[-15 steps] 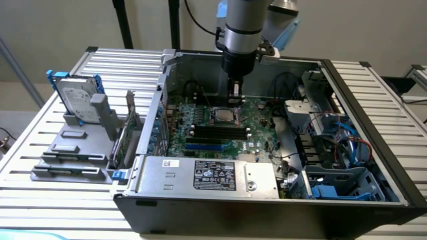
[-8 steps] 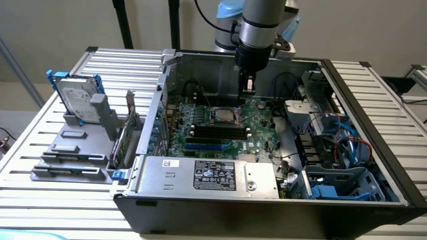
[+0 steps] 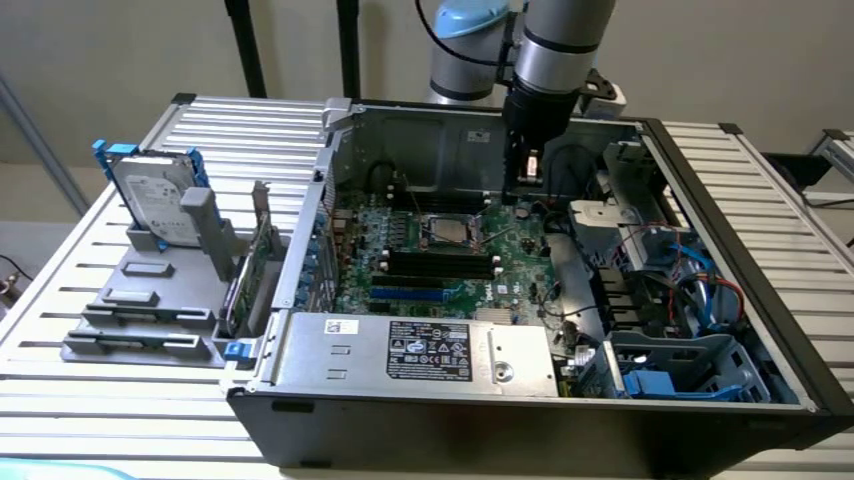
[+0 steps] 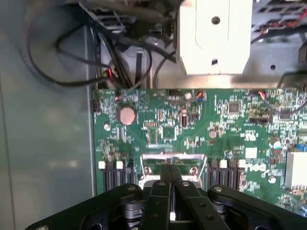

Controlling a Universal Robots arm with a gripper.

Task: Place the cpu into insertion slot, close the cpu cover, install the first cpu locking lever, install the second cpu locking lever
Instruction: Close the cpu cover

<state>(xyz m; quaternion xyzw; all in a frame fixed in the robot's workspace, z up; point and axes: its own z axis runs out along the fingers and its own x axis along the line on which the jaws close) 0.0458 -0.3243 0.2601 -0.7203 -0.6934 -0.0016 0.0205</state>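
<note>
Clenched shut, the claw (image 4: 170, 170) is hanging over the green board (image 4: 158, 124), holding nothing I can make out; the socket (image 4: 173, 160), silvery rim showing, is lying off to one side of its tips.

We had the exterior camera high and a fair way back, looking down at a slant into the open computer case (image 3: 427, 150) on its slatted table (image 3: 80, 400). The wrist camera sat close over the green circuit board (image 4: 158, 124), facing squarely onto it past the gripper (image 4: 170, 168) — and both views shared that board around the insertion slot (image 3: 451, 230).
</note>
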